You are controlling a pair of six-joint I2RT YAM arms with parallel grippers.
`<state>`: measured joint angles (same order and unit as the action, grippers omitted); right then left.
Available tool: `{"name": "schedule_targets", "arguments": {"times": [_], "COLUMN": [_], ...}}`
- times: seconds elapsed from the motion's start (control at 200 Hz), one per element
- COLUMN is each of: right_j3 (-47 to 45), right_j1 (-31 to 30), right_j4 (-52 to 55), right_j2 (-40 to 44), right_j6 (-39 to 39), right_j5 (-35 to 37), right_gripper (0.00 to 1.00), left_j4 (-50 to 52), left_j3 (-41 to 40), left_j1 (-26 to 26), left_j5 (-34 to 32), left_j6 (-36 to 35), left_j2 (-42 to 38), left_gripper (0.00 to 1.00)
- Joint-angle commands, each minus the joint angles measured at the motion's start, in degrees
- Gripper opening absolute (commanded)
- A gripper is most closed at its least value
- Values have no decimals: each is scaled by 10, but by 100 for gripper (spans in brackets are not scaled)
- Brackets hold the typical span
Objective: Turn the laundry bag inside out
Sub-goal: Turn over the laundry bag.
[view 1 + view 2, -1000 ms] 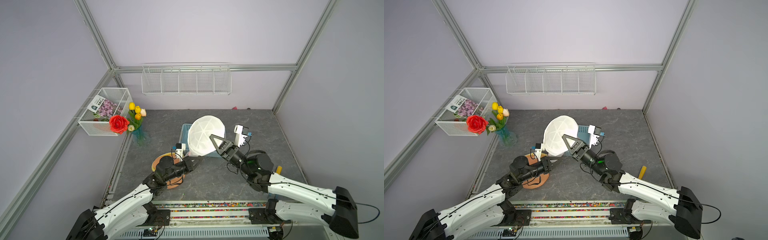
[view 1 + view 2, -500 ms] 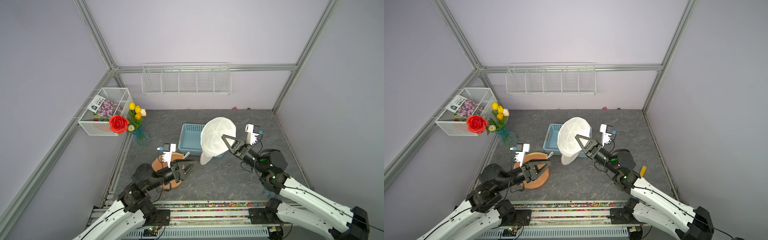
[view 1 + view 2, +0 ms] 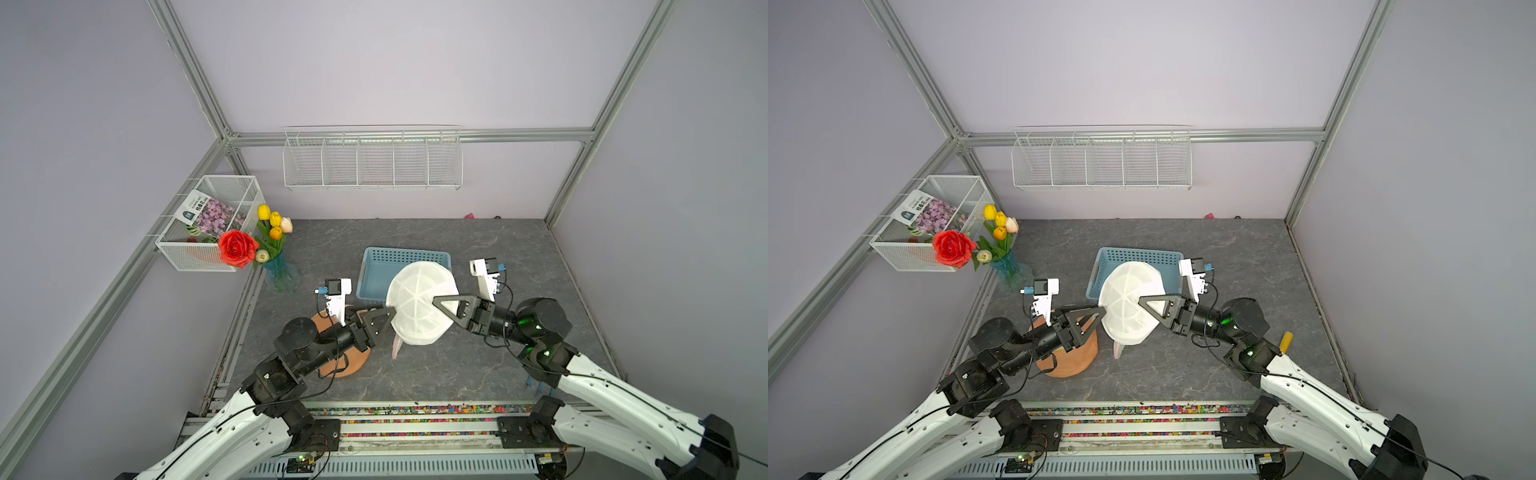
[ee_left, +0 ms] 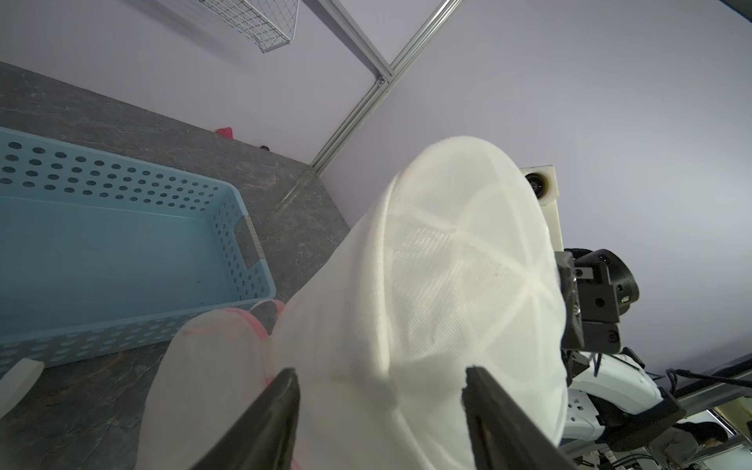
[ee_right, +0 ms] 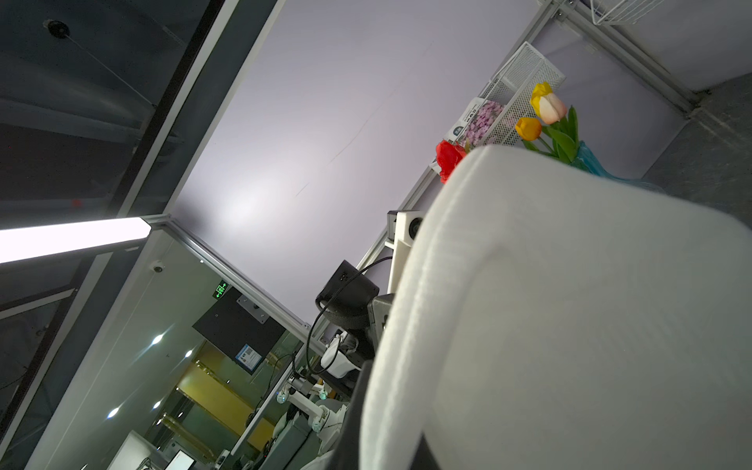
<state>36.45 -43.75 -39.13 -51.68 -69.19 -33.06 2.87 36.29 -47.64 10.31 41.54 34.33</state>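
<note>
Pinches bag (image 3: 415, 299) aloft at 6 o'clock of basket (image 3: 407, 252) with right gripper (image 3: 436, 300) from 3 o'clock, holds left gripper (image 3: 390, 311) spread at 9 o'clock; seems partly inverted, leaving pink-rimmed tail (image 3: 395, 348) to pull through.

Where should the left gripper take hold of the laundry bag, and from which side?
Probably the pink-trimmed hem hanging below the laundry bag, approached low from the left arm's side. The right gripper pinches the rounded top and holds it aloft, so that loose edge dangles free; the left gripper is open, facing the bag.
</note>
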Motion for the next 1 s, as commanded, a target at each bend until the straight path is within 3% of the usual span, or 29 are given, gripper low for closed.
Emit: {"name": "schedule_targets", "arguments": {"times": [0.0,0.12,0.23,0.28,0.44,0.515,0.63,0.68,0.76,0.865,0.935,0.995], "right_j3": [-11,-23,-34,-39,-56,-64,-51,-62,-86,-82,-78,-79], "right_j1": [2,2,2,3,16,33,54,59,64,64,64,64], "right_j4": [-86,-125,-147,-153,-129,-75,132,125,20,6,10,-11], "right_j2": [-11,-34,-52,-59,-65,-51,-11,-2,-11,-6,2,2], "right_j6": [-26,-49,-60,-63,-69,-58,22,17,-34,-43,-41,-51], "right_j5": [-34,-34,-28,-28,-9,7,50,54,30,20,17,9], "right_gripper": [0,0,0,0,0,0,0,0,0,0,0,0], "left_j4": [-23,-81,-95,-89,-92,-60,12,31,90,142,98,63], "left_j3": [24,5,3,9,6,16,47,61,83,74,36,14], "left_j1": [-1,0,0,0,0,0,0,-1,-1,-1,0,1], "left_j5": [-8,21,52,70,90,74,35,41,28,-36,-36,-20], "left_j6": [-20,8,28,31,41,39,40,34,10,19,18,16], "left_j2": [-3,0,18,31,41,25,6,8,16,3,-18,-20], "left_gripper": [69,67,58,48,0,0,0,0,0,48,61,65]}}
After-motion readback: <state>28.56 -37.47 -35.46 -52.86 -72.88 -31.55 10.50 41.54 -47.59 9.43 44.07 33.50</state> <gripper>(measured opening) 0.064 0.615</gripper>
